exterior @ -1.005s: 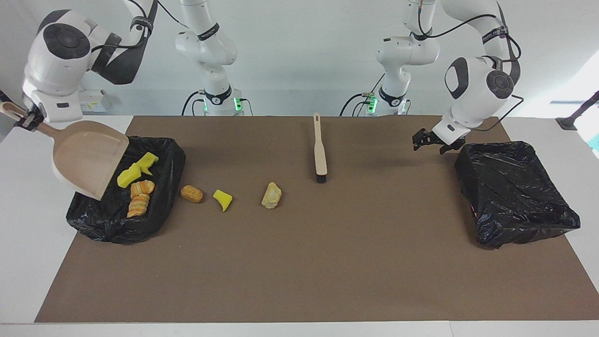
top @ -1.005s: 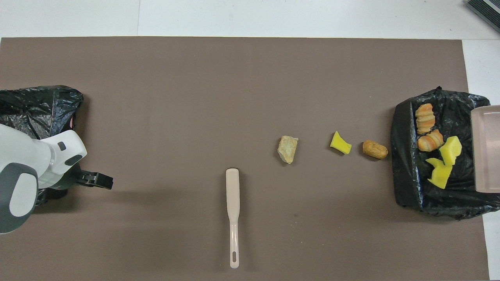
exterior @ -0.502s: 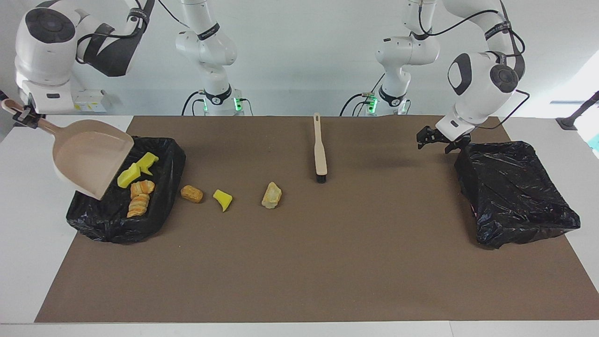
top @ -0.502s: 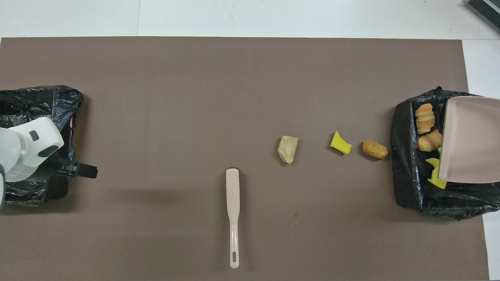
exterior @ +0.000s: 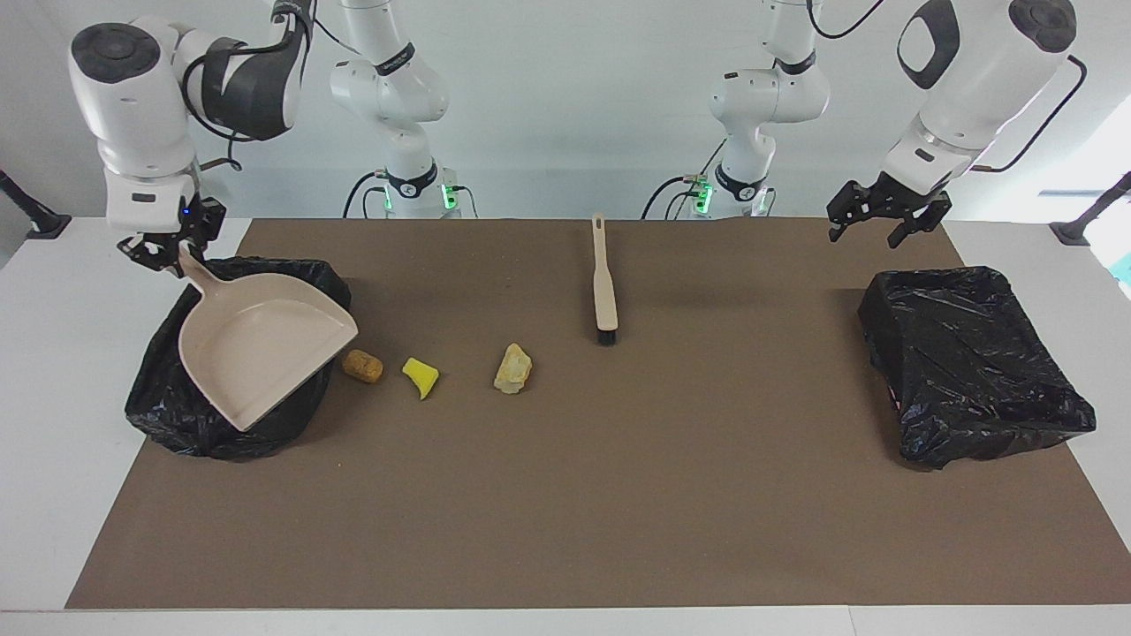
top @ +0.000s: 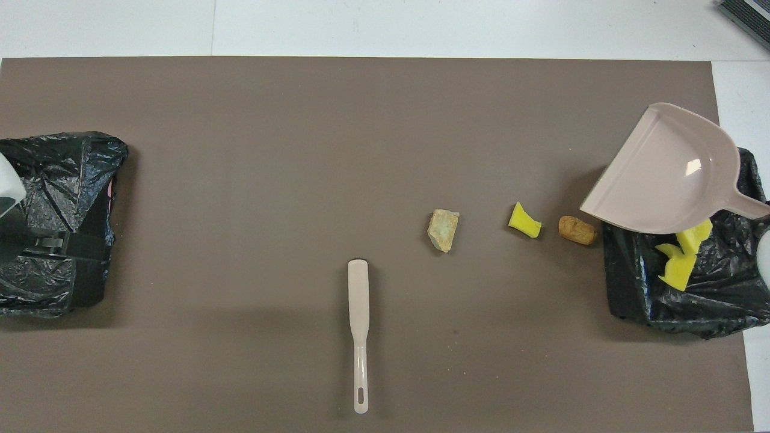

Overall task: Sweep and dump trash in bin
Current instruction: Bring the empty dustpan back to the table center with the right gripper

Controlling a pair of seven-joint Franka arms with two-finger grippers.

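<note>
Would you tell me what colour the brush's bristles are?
Black, on the brush; clearest in the facing view.

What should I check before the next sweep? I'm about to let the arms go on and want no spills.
1. Dustpan held: ok, right gripper is shut on its handle, over the bin at the right arm's end.
2. Dustpan emptied: ok, nothing shows in it.
3. Trash left on the mat: not ok, a brown chunk, a yellow wedge and a tan bit lie beside that bin.
4. Brush ready: ok, it lies free, nearer to the robots than the scraps.
5. Left gripper free: ok, open and empty, raised near the other bin.
</note>
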